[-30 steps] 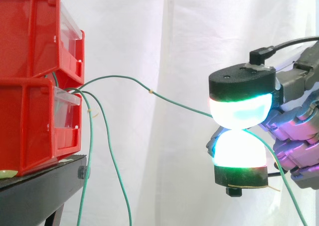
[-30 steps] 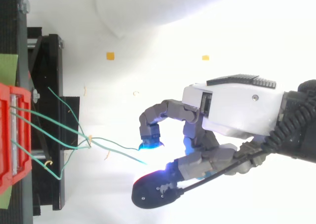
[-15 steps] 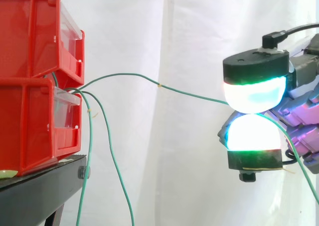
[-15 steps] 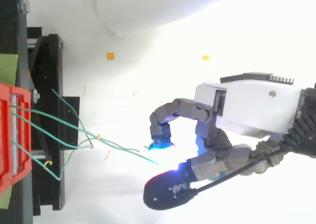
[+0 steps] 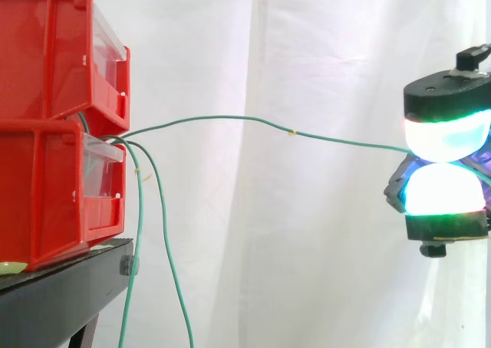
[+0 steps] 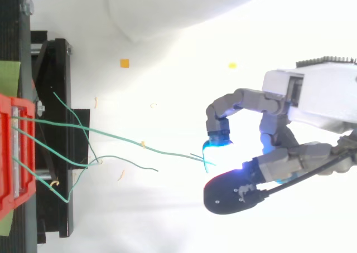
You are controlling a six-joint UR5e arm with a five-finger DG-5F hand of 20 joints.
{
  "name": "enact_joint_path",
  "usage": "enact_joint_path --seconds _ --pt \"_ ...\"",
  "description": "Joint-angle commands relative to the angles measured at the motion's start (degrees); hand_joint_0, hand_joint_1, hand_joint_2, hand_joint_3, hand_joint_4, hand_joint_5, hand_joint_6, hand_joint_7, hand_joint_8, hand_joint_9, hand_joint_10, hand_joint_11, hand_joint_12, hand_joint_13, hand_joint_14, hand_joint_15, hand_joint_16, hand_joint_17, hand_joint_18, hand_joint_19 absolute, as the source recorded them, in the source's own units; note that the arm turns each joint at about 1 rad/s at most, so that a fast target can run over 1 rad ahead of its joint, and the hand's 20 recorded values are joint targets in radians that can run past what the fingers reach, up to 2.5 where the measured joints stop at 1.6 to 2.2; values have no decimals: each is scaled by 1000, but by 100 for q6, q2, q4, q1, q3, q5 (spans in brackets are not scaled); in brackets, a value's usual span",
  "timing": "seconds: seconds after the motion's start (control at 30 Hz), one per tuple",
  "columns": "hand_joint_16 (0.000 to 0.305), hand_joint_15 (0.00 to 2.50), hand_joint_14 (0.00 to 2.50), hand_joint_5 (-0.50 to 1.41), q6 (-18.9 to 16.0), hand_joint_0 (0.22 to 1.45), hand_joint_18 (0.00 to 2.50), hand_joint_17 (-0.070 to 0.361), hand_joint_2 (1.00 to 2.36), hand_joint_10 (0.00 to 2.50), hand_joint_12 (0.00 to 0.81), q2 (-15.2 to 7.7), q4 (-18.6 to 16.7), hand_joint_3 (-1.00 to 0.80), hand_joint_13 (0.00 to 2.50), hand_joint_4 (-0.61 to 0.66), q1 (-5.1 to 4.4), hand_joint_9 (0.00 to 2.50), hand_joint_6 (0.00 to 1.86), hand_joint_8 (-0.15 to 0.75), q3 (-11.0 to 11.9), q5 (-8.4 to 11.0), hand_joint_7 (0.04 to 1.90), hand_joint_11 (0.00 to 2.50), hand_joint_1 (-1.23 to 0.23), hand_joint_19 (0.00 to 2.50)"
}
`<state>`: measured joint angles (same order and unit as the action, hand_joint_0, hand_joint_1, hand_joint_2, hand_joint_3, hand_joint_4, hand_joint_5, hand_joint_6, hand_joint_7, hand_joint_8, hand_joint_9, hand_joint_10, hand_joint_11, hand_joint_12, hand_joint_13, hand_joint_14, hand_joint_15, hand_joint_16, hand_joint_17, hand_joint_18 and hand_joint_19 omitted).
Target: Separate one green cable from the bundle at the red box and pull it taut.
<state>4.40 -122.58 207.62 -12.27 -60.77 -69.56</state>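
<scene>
Green cable (image 5: 230, 119) from red box (image 5: 46, 195) pinched in hand (image 6: 284, 164).

1. We record a white fabric curtain (image 5: 322, 225) hanging in soft vertical folds across the background of the side view.
2. A black metal stand (image 5: 61, 302) occupies the lower left, with a round black knob (image 5: 126, 266) on its front edge.
3. From above, a flat green tape patch (image 6: 8, 77) lies on the stand, and a silver bolt head (image 6: 25, 7) sits near its corner.
4. One small orange square marker (image 6: 124, 63) and a paler orange marker (image 6: 232, 66) lie well apart on the white floor surface (image 6: 167, 230).
5. We note a thin tan scrap (image 6: 120, 175) lying near the stand.
</scene>
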Motion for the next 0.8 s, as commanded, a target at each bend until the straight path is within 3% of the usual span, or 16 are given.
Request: enact_joint_path --seconds 0.0,0.33,0.77 --pt "40 1314 1305 -21 -10 754 1133 91 1000 597 285 103 -108 -500 1126 342 14 1531 724 218 -128 -22 1270 1811 -591 1226" --pt "40 1328 1303 -21 43 753 1134 91 1000 598 285 296 -73 -500 1124 345 41 1532 727 220 -128 4 1262 1818 -592 1219" --pt "41 1331 1305 -21 69 751 1134 92 1000 593 286 296 -99 -500 1124 349 49 1531 727 212 -137 22 1268 1841 -595 1216"
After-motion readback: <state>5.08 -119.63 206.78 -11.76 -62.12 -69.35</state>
